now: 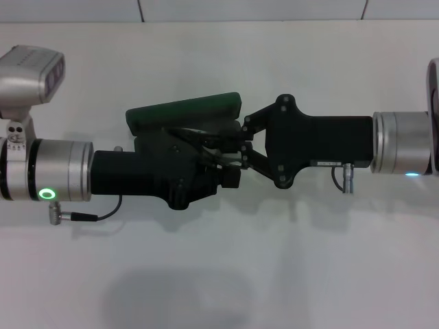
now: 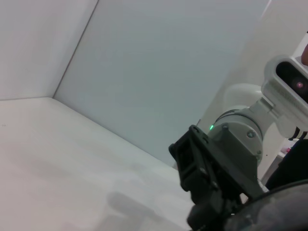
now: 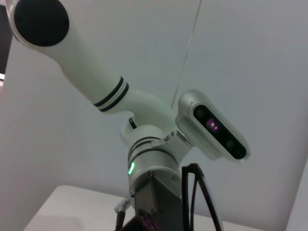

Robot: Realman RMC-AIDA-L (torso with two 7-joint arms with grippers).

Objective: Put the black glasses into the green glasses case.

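The green glasses case [image 1: 185, 110] is held by my left gripper above the white table [image 1: 219, 274] at mid-back; its open lid shows above the two arms, the rest is hidden under them. My left gripper [image 1: 209, 168] reaches in from the left and meets my right gripper [image 1: 238, 142] over the case. Thin pieces of the black glasses [image 1: 218, 147] show between the two; the right gripper's fingers [image 1: 244, 156] are drawn together on them. The wrist views show the opposite arm and parts of the glasses, not the case.
The table ends at a pale wall [image 1: 219, 8] along the back. In the left wrist view the right arm's gripper body [image 2: 211, 183] fills the lower right. In the right wrist view the left arm [image 3: 154, 159] and its wrist camera [image 3: 214, 127] stand close.
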